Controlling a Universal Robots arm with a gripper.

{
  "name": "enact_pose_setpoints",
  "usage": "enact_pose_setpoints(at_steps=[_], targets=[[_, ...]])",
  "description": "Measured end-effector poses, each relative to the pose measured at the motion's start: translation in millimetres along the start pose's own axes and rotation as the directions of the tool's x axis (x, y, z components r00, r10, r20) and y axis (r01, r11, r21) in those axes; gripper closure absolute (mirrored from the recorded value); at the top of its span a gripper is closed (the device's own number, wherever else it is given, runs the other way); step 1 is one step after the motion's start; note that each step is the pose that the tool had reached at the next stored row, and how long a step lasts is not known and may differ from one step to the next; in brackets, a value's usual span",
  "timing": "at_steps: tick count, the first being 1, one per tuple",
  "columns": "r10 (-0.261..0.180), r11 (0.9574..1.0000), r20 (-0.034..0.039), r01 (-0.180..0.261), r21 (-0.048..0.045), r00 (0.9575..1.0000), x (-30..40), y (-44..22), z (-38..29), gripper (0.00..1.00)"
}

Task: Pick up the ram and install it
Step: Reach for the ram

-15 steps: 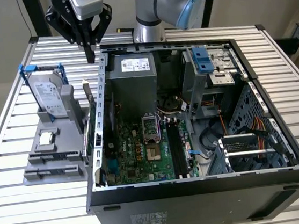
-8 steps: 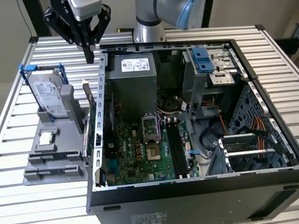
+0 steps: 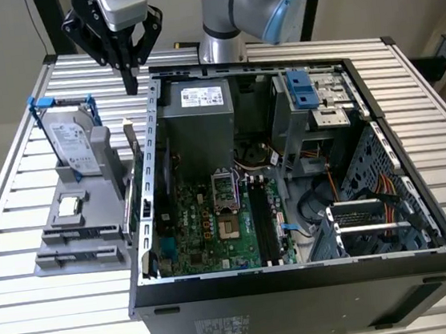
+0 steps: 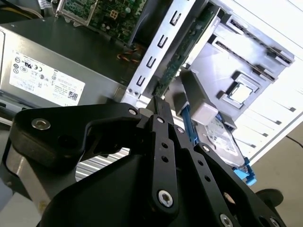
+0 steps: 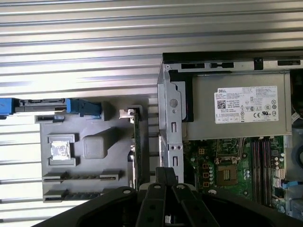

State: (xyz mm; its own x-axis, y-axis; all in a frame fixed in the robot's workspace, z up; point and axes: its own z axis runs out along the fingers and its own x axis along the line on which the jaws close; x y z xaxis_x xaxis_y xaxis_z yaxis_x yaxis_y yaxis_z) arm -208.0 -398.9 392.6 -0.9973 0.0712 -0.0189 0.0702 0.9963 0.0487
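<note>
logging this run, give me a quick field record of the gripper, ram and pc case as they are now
gripper: shut, empty, raised by the case's rear corner, clear of the ram
ram: standing on edge in the grey holder's long slots
grey holder: on the table, at the exterior view's left of the case; also carries a hard drive
case: open, motherboard exposed
task state: ram not yet picked up

two ram [image 5: 135,146] sticks, one hard drive [image 3: 71,140], one computer case [image 3: 303,303].

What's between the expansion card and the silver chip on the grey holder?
A raised grey block, seen in the first wrist view between silver chip and expansion card.
</note>
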Motion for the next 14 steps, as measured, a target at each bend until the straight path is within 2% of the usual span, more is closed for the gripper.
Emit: enact_pose_setpoints(at_steps=[7,14], targets=[[0.0,1.0,-0.0002,0.0,0.0001,1.0,5.5,-0.4,-0.1,1.0],[0.0,1.0,-0.0001,0.0,-0.0001,1.0,14.0,-1.0,-0.2,1.0]])
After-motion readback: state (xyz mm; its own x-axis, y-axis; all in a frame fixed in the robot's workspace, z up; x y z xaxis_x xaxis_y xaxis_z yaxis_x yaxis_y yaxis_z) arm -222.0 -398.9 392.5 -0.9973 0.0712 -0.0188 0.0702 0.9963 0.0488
